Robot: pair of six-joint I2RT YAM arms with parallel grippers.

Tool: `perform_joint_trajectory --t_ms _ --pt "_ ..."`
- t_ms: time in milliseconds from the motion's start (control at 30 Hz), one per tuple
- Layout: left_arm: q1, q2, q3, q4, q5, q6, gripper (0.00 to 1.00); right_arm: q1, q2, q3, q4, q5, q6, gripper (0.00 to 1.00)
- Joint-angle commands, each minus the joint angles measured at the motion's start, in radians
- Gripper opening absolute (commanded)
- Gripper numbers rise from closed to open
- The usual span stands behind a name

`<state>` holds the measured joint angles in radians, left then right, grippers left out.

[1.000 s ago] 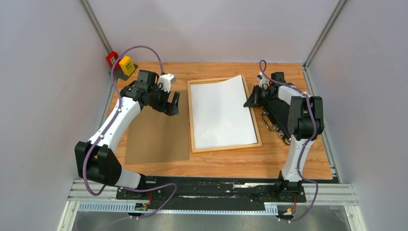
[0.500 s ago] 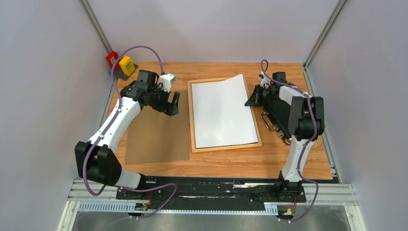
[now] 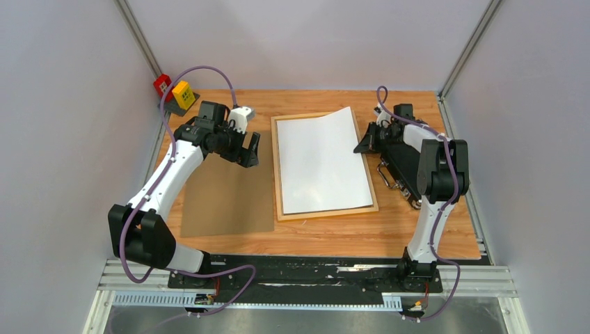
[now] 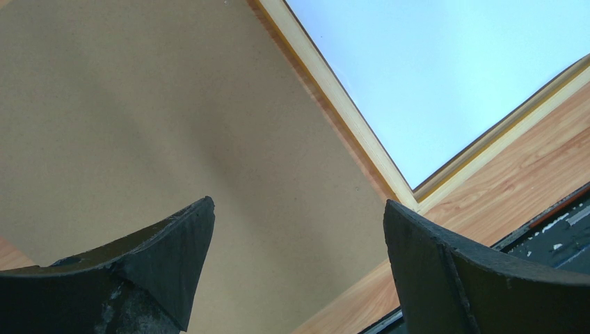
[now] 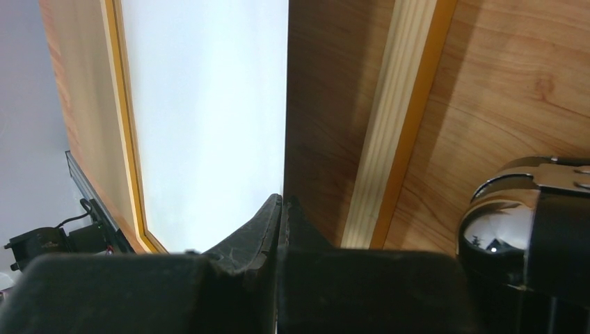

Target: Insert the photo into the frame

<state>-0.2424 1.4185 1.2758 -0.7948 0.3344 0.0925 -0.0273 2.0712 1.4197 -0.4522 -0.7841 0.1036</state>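
Logged bench (image 3: 327, 236), light wood, across the middle of the top view. Found frame (image 3: 327, 213) flat at centre, light-wood face up, long side running top to bottom. Noted brown panel (image 3: 222, 202) flat at lower left, just beside the frame's left rail. Found photo (image 3: 320, 163) white side up in the frame, slightly skewed: lower part within the rails, upper right corner raised and overhanging the frame's top right. Noted black case (image 3: 398, 167) with metal handles at right, just beside the frame, partly under the right arm.

Saw left end effector (image 3: 248, 151) left of centre, upper half, near the panel's top edge and beside the frame's left rail, touching nothing. In the left wrist view, fingers (image 4: 167, 243) spread wide, with panel and frame corner showing between them.

Saw right end effector (image 3: 362, 146) at the upper part of the photo's right edge. In the right wrist view, tips pressed together, pinching that edge clear of the bench.

Noted red box (image 3: 163, 85) and yellow box (image 3: 184, 94) at the bench's upper left corner.
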Motion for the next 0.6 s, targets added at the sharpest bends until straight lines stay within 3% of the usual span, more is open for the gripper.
perform_joint_trajectory --t_ms 0,567 --pt "0.001 -0.017 0.005 0.014 0.005 0.009 0.98 0.007 -0.032 0.004 0.028 -0.017 -0.010 0.00" --pt "0.000 -0.015 0.004 0.015 0.006 0.011 0.98 0.023 -0.005 0.030 -0.004 0.002 -0.042 0.00"
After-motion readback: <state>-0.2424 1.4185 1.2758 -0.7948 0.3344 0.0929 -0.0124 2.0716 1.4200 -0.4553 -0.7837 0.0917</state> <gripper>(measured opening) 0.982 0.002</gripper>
